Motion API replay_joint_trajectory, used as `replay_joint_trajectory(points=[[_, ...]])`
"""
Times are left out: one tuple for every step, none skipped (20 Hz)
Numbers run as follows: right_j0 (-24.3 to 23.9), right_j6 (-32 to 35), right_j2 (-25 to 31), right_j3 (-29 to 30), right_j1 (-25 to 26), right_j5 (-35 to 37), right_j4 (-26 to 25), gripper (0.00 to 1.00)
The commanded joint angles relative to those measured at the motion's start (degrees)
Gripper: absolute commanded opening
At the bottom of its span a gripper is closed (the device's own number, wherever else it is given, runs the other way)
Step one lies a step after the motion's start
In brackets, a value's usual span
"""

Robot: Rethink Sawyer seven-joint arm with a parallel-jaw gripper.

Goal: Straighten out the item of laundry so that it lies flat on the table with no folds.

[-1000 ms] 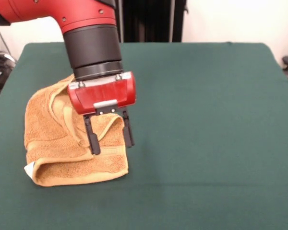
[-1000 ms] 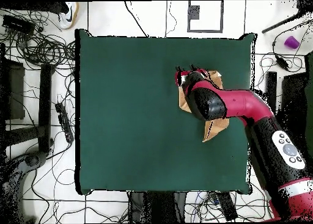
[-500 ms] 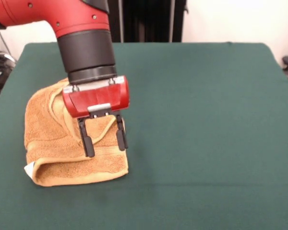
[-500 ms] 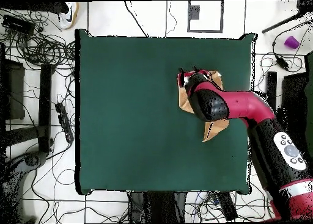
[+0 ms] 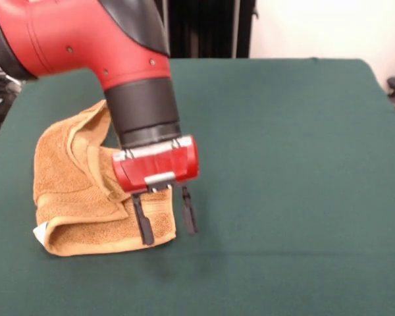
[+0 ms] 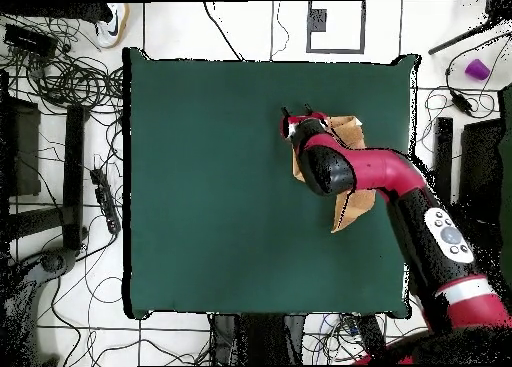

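The towel (image 5: 85, 197) lies crumpled and folded on the table (image 5: 296, 171), in from the side edge and closer to the near edge than the far one in the front view. Its near part is a thick doubled fold with a woven band, and a small white tag (image 5: 39, 232) sticks out at the near outer corner. Behind the fold the cloth rises in a rumpled hump with a curled hem.

The tool (image 5: 164, 220) hangs over the inner end of that near fold, its two dark fingers (image 5: 145, 227) spread apart and pointing down. One finger stands in front of the towel's edge, the other over bare green cloth just beside it; nothing is pinched between them. The red and black arm (image 5: 118, 59) slants down from above and hides the towel's middle.

From overhead, the floor round the table is strewn with cables (image 6: 60, 73), and a purple object (image 6: 477, 69) lies off one corner.
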Motion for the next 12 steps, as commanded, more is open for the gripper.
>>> replay_joint_trajectory(points=[[3.33,0.80,0.07,-5.48,7.72,-3.35,-3.13,1.00],[2.91,-0.06,0.69,-5.82,8.16,-3.18,-3.46,1.00],[2.49,-0.87,1.31,-6.14,8.54,-2.87,-3.64,1.00],[1.75,-2.00,2.31,-6.25,8.96,-2.34,-3.78,1.00],[0.68,-3.50,3.74,-6.19,9.49,-1.52,-3.91,1.00],[-0.78,-5.48,5.73,-6.04,10.37,-0.37,-3.96,1.00],[-2.05,-7.22,7.48,-5.91,11.12,0.58,-4.08,1.00],[-3.08,-8.64,8.77,-5.67,11.70,1.53,-4.18,1.00],[-3.48,-8.88,9.27,-5.42,11.73,1.73,-4.35,1.00],[-3.88,-9.12,9.76,-5.17,11.76,1.94,-4.52,1.00],[-3.94,-8.74,9.80,-4.85,11.23,1.85,-4.69,1.00],[-3.43,-7.75,8.92,-4.32,9.83,2.28,-4.36,1.00]])
